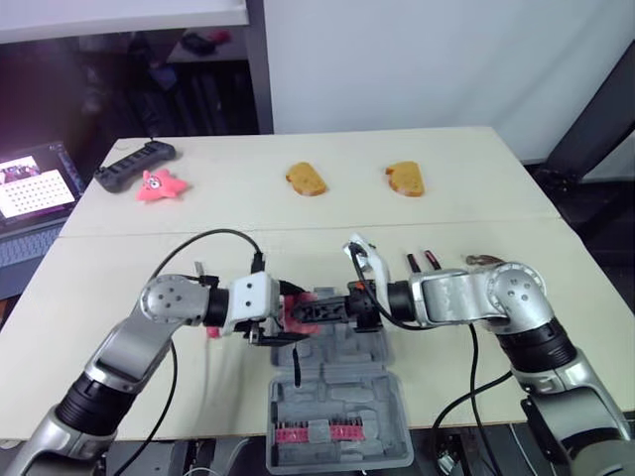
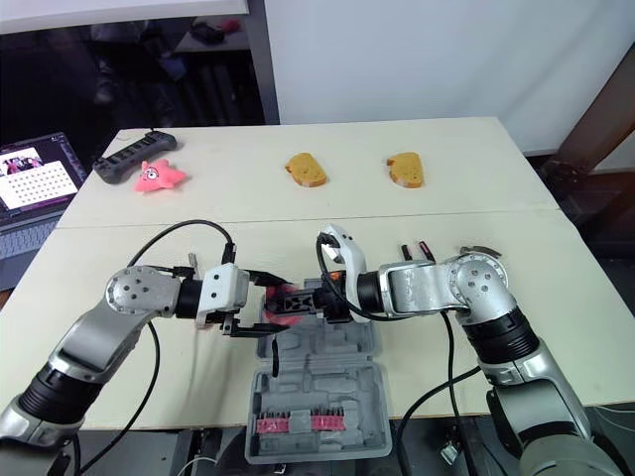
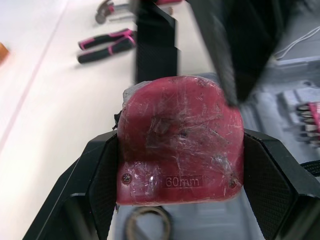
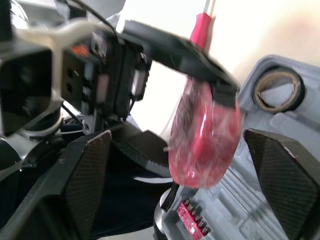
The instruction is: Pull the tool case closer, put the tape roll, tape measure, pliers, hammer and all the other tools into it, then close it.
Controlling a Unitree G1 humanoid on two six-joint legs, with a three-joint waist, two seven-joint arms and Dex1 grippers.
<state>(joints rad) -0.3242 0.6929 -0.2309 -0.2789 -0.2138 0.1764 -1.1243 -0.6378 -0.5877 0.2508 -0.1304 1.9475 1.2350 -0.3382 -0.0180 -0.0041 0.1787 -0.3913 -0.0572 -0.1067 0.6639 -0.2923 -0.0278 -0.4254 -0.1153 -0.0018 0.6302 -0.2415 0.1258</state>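
Observation:
The grey tool case (image 1: 389, 395) lies open at the table's front edge. My left gripper (image 3: 179, 145) is shut on the red tape measure (image 3: 180, 145) and holds it over the case's far left corner (image 1: 295, 309). My right gripper (image 4: 190, 155) faces it from the right, open, its fingers (image 4: 87, 170) spread on either side of the tape measure (image 4: 202, 135) without touching it. The tape roll (image 4: 277, 90) sits in a round pocket of the case. The pliers (image 1: 422, 260) and the hammer (image 1: 486, 261) lie on the table behind my right arm. A red-handled screwdriver (image 4: 202, 25) lies to the left of the case.
Pink bits (image 1: 317, 431) line the case's near half. At the back of the table lie two bread-like pieces (image 1: 306, 179) (image 1: 405, 178), a pink star toy (image 1: 161, 185) and a black controller (image 1: 134, 164). A laptop (image 1: 30, 188) stands off the table's left side.

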